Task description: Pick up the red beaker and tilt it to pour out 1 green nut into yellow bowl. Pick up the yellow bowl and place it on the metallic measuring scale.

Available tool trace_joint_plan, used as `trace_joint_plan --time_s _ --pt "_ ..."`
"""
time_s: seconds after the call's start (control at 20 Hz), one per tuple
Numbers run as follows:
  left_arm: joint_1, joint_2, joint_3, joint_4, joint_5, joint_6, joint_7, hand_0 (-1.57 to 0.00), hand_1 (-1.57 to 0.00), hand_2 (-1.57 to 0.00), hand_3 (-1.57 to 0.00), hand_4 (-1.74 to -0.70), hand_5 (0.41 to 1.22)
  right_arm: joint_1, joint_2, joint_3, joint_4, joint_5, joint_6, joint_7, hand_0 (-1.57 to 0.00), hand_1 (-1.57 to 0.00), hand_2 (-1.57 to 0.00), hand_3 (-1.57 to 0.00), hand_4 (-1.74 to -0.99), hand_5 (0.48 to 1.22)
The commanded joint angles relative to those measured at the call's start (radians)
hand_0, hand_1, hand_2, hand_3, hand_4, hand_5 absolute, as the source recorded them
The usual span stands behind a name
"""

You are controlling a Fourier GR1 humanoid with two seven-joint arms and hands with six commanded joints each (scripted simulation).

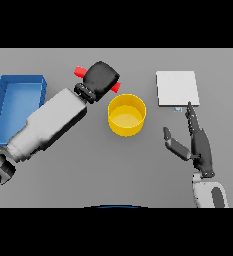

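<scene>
My left hand (102, 76) is shut on the red beaker (80, 71), which lies tilted almost sideways; only its two red ends show, one left of the hand and one at its right, close to the yellow bowl (126, 115). The bowl stands in the middle of the table, just below and right of the beaker. I see no green nut in the bowl. The metallic scale (176, 88) is a flat pale square to the right of the bowl. My right hand (198, 142) rests open below the scale, its fingertips near the scale's front edge.
A blue tray (3, 107) sits at the left edge of the table, beside my left forearm (50, 122).
</scene>
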Motion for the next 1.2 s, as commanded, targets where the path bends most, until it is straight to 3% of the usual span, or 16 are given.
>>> trace_joint_plan --time_s 0.0,0.15,0.45,0.75,0.95,1.15 --pt "-0.015 0.002 -0.024 0.019 -0.015 -0.012 -0.022 -1.57 -1.57 -1.57 -1.38 -1.71 1.217 0.008 0.008 0.003 -0.003 -0.006 0.002 -0.002 0.0 0.0 0.0 0.0 -1.295 0.664" --pt "-0.055 -0.004 -0.111 0.038 -0.069 -0.042 -0.068 -1.57 -1.57 -1.57 -1.47 -1.73 1.219 0.0 0.009 -0.007 0.006 -0.023 0.007 0.002 0.0 0.0 0.0 0.0 -1.291 0.648" --pt "-0.136 -0.03 -0.26 0.106 -0.169 -0.09 -0.09 -1.57 -1.57 -1.57 -1.55 -1.74 1.22 0.012 0.013 -0.004 -0.001 0.002 -0.019 -0.009 0.0 0.0 0.0 0.0 -1.288 0.627" --pt "-0.225 -0.05 -0.353 0.165 -0.222 -0.109 -0.142 -1.57 -1.57 -1.57 -1.56 -1.74 1.221 -0.006 0.006 -0.006 0.013 0.016 -0.024 0.032 0.0 0.0 0.0 0.0 -1.26 0.586" --pt "-0.272 -0.059 -0.427 0.184 -0.259 -0.139 -0.182 -1.57 -1.57 -1.57 -1.57 -1.74 1.221 -0.005 0.005 0.001 0.006 0.043 -0.041 0.024 0.0 0.0 0.0 0.0 -1.216 0.585" --pt "-0.308 -0.076 -0.492 0.211 -0.292 -0.107 -0.22 -1.57 -1.57 -1.57 -1.57 -1.73 1.221 0.0 -0.001 -0.003 0.023 0.043 -0.04 -0.008 0.0 0.0 0.0 0.0 -1.21 0.592"
